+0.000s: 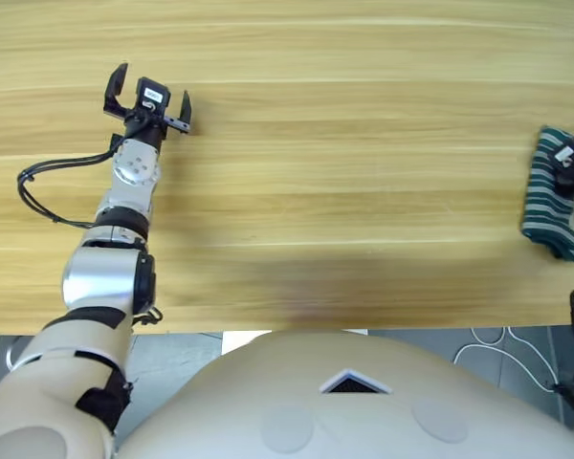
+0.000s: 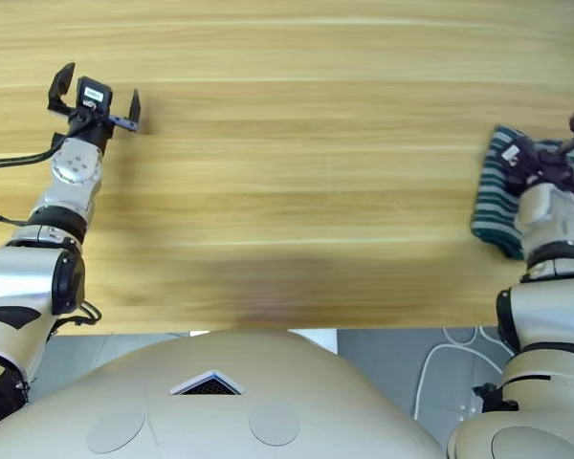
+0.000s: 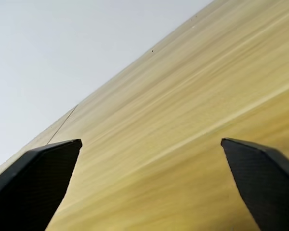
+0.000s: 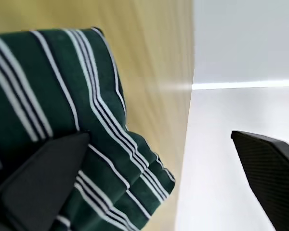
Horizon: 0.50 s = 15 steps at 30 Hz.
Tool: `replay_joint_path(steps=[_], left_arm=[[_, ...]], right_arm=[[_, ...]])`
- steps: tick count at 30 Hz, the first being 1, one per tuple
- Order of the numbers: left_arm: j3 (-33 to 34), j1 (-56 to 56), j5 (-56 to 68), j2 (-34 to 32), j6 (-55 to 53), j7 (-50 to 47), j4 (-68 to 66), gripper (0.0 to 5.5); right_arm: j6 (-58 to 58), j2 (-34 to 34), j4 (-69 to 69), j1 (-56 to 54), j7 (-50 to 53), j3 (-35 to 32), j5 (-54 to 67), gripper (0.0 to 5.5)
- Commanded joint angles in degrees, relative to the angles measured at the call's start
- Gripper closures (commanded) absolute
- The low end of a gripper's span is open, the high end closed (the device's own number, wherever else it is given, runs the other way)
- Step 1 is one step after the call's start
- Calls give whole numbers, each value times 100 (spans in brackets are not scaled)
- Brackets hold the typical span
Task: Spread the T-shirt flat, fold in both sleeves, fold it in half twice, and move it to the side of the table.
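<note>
Left claw [image 1: 149, 96] hovers over the far left part of the wooden bench [image 1: 364, 143], its two dark fingers [image 3: 36, 180] spread wide with nothing but bare wood grain between them, and a black cable [image 1: 38, 191] loops out from the forearm just behind it. Right claw [image 2: 545, 143] sits at the opposite end, over the folded T-shirt [image 2: 491, 206], and it too is spread. In the right wrist view one finger [image 4: 43, 187] lies over the striped cloth, though whether it presses on the fabric cannot be told, while the other finger [image 4: 272, 178] stands well apart, raised above the bench against the pale background [image 4: 231, 134]. No cloth is pinched between them. The T-shirt is dark green with thin white stripes, folded into a compact, thick bundle, and lies at the right side of the bench, close to its right edge and near the front, with its layered folded edge turned toward that edge. The two claws are well apart, with a long stretch of wood between them
</note>
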<state>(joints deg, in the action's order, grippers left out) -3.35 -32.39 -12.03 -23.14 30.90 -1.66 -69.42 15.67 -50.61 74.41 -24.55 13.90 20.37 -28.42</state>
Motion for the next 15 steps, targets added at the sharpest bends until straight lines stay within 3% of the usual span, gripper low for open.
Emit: replay_joint_path(steps=[1, 9, 15], left_arm=[[7, 22, -22, 83, -90, -25, -75, 12], [26, -7, 7, 229, -19, 11, -116, 12], [25, -26, 8, 290, 13, 36, -144, 12]], right_arm=[[61, -43, 106, 256, -109, 217, -300, 10], [1440, -36, -881, -182, 504, -968, 686, 10], [1805, 30, -1937, 65, 488, -1436, 895, 10]])
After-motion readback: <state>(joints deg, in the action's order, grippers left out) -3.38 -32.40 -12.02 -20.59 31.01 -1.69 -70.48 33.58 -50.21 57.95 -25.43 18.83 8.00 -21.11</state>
